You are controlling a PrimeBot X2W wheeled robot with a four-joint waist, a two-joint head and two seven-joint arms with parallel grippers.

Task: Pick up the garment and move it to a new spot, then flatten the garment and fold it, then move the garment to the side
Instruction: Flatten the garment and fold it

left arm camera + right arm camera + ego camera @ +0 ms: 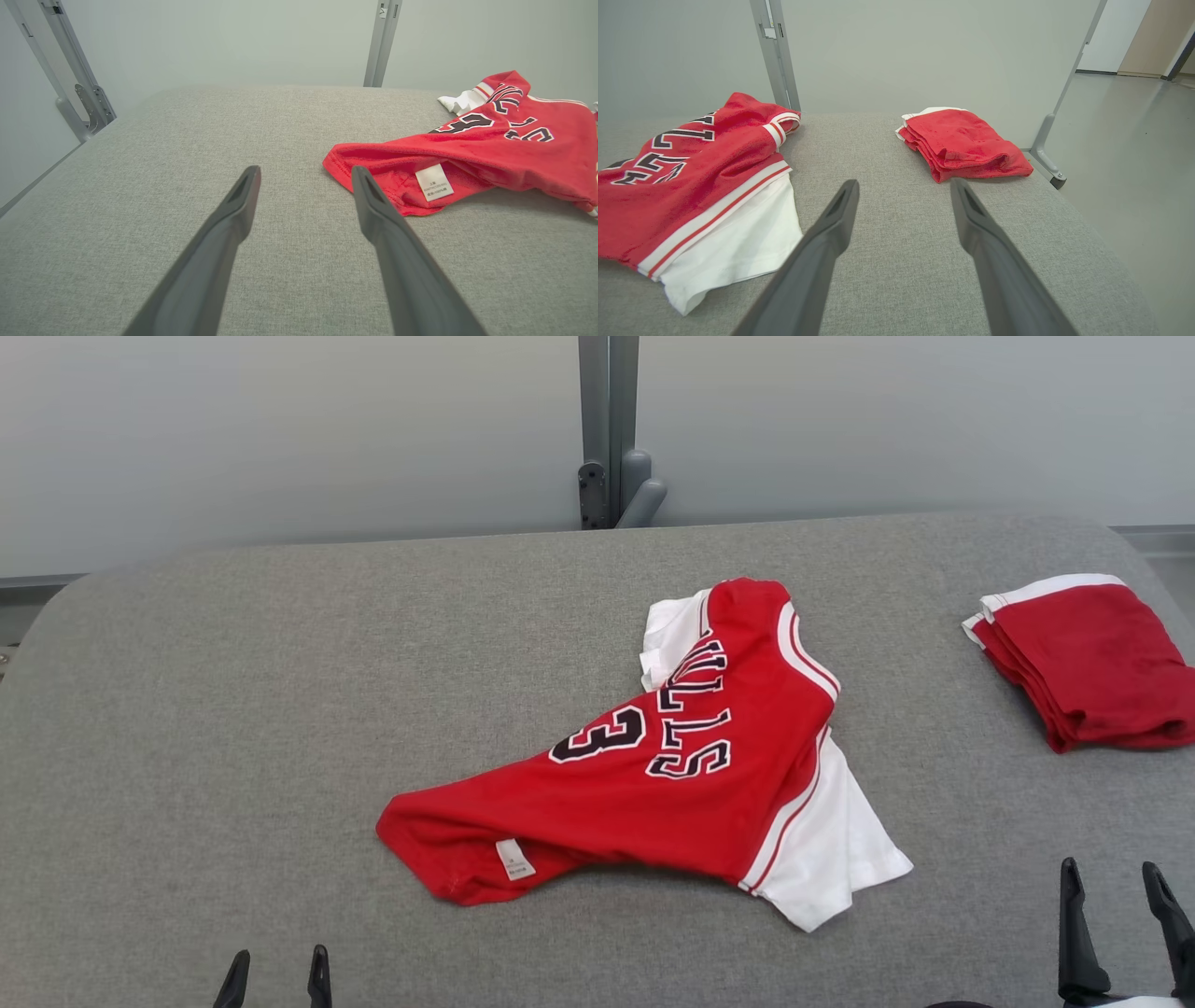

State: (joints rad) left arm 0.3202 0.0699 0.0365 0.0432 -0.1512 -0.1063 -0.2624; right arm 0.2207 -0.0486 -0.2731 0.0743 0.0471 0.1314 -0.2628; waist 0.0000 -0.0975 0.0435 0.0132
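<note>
Grey woven padding covers the worktop (pixel 233 709), with a pale wall and a metal post (pixel 607 429) behind it. At the lower left the left hand (pixel 280 952) hovers near the front edge, its two dark fingers spread wide with nothing between them, apart from the cloth.

Right of it, about mid-worktop, lies the garment (pixel 672 775), a red jersey with black-and-white lettering, bunched on a slant. Its red hem (pixel 439 873) points toward the left hand with a white care label (pixel 514 859) turned up. Its white sleeve (pixel 831 863) splays to the right. It looks light, limp and a little slick, so it should sag from any pinch, and it cannot break. The likeliest holds, I judge, are the doubled hem by the label for the left hand and the sleeve or its striped seam for the right, pinched deep enough to catch a layer.

Farther right a folded red garment (pixel 1092 663) sits by the worktop's edge, well apart. Both lie straight on the padding, and neither sits in a container. At the lower right the right hand (pixel 1109 864) stands wide and empty too.
</note>
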